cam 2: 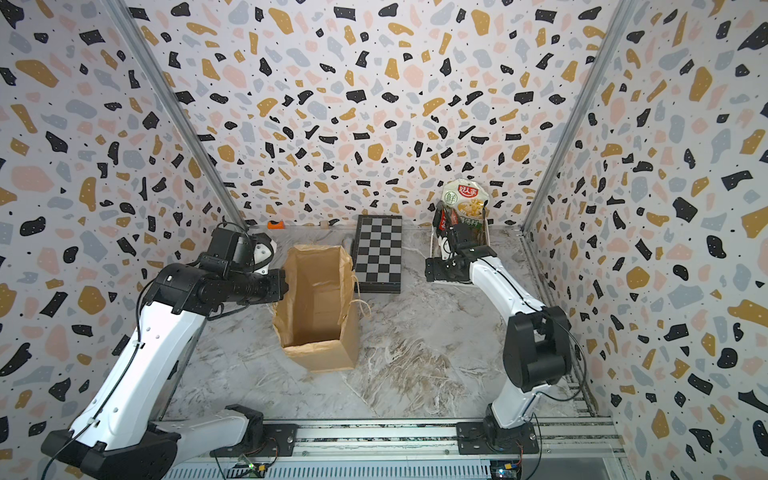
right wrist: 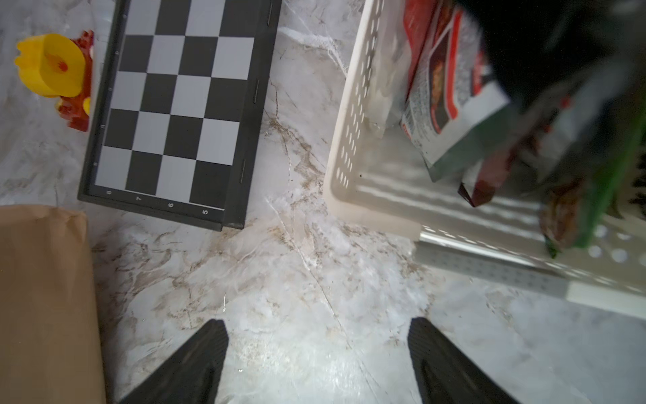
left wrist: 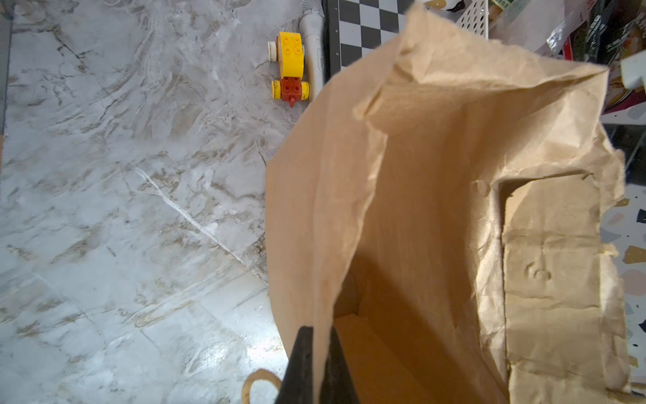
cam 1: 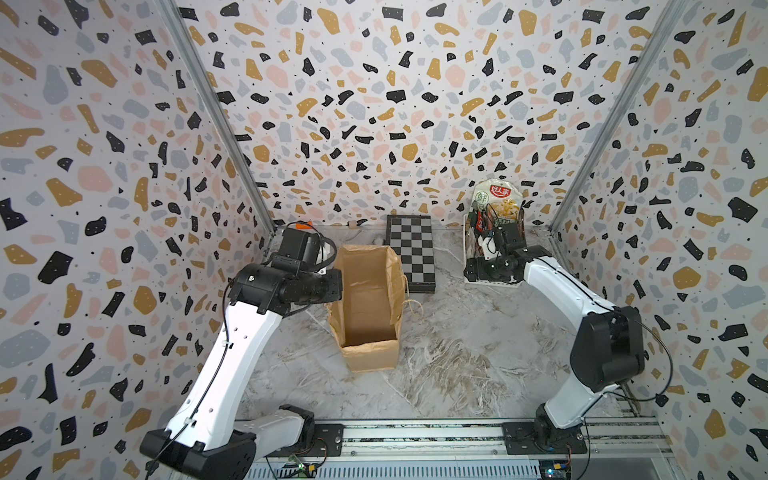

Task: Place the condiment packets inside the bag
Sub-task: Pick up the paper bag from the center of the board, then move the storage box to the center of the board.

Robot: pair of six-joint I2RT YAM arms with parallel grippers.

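1. The condiment packets (cam 1: pixel 496 208) are all stuffed upright in a white perforated basket (right wrist: pixel 353 105) at the far right of the table, up against the back wall. The big green/cream one sticks out the top in both top views (cam 2: pixel 463 203), and the right wrist view catches a red/black one (right wrist: pixel 451 87) leaning on the basket wall. The rest are too blurry to sort out.
2. The bag (cam 1: pixel 365 299) is the brown paper one standing open around the middle of the table, well apart from the basket, with its sides creased and a bit slumped. The left wrist view looks right down into its brown paper bottom (left wrist: pixel 437 210).
3. The left gripper (left wrist: pixel 320 330) is pinched tight on the bag's wall at the rim, one finger inside and one outside, on the bag's left side.
4. The right gripper (right wrist: pixel 318 325) is spread wide with nothing in it. It hangs over bare marble just beside the basket's near corner.
5. A folded chessboard (cam 1: pixel 411 253) lies flat between bag and basket, toward the back.
6. A little yellow and red brick toy (left wrist: pixel 288 66) sits just beyond the chessboard's far-left edge.
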